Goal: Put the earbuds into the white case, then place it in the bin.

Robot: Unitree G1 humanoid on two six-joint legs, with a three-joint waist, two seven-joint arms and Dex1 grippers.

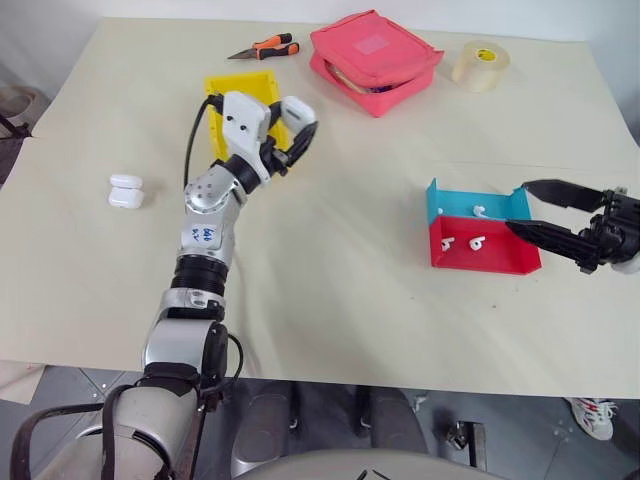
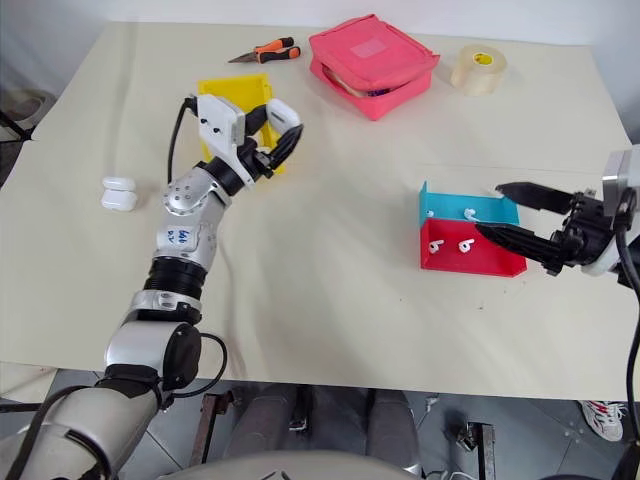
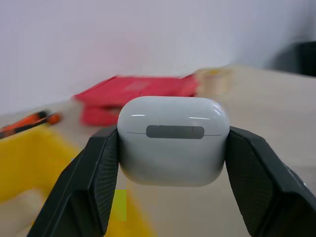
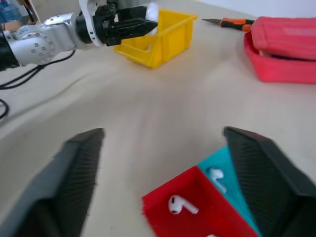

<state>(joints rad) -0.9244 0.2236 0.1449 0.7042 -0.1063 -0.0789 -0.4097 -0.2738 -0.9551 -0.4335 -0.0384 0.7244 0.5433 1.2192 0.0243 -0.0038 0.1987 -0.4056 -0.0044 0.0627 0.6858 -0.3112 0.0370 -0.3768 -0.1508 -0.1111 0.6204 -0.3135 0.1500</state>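
The left pincer [image 1: 296, 128] clamps a closed white case [image 3: 174, 140] over the yellow bin [image 1: 225, 92], seemingly about to drop it, while the right pincer [image 1: 532, 211] gapes by earbuds [image 1: 470, 242] left in the tray [image 1: 480, 254].

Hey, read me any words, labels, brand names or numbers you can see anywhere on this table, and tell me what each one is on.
No text here can be read.
Tape roll: dark mark on top, too small to read.
Pink pouch: pale patch, no legible text.
White case in the left gripper: blank grey strip, no lettering.
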